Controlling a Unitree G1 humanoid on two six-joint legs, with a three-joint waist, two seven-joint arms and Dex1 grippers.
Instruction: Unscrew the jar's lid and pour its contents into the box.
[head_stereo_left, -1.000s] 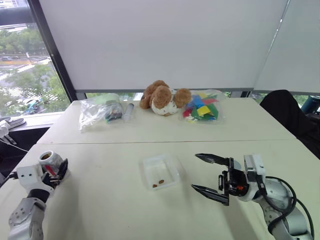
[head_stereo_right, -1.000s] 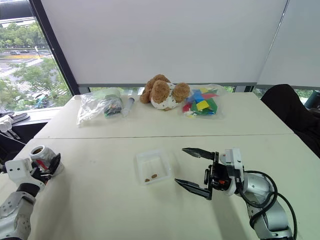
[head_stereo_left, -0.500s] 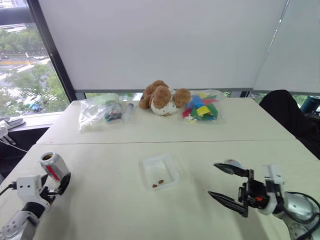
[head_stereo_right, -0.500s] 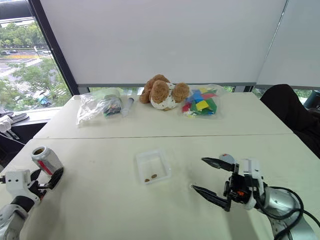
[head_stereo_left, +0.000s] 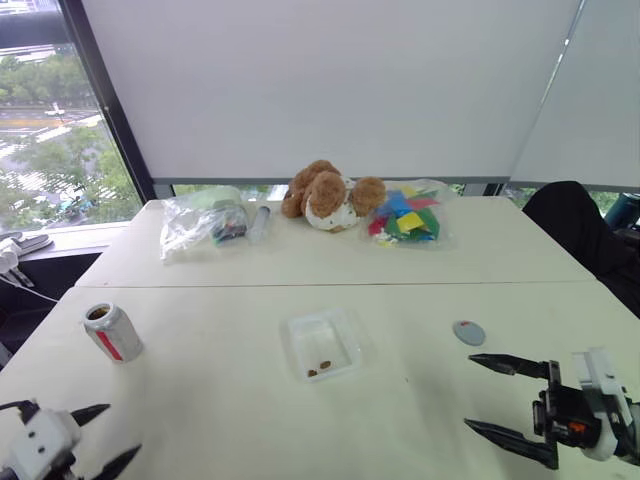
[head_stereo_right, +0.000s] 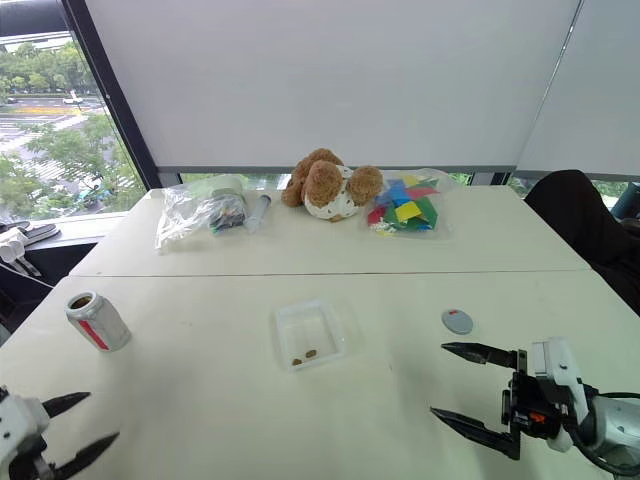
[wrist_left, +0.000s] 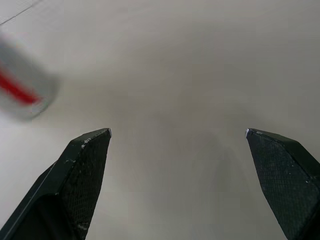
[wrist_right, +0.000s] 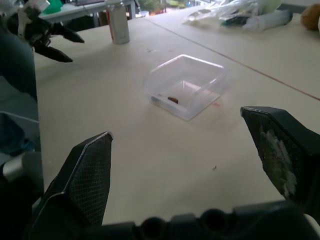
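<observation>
Jar (head_stereo_left: 112, 331) stands apart from spread left fingers (head_stereo_left: 88, 412).

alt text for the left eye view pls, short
A white table holds a clear box with brown pellets at centre, an open jar to its left and the lid to its right. Both grippers, left and right, hang open, empty.
</observation>
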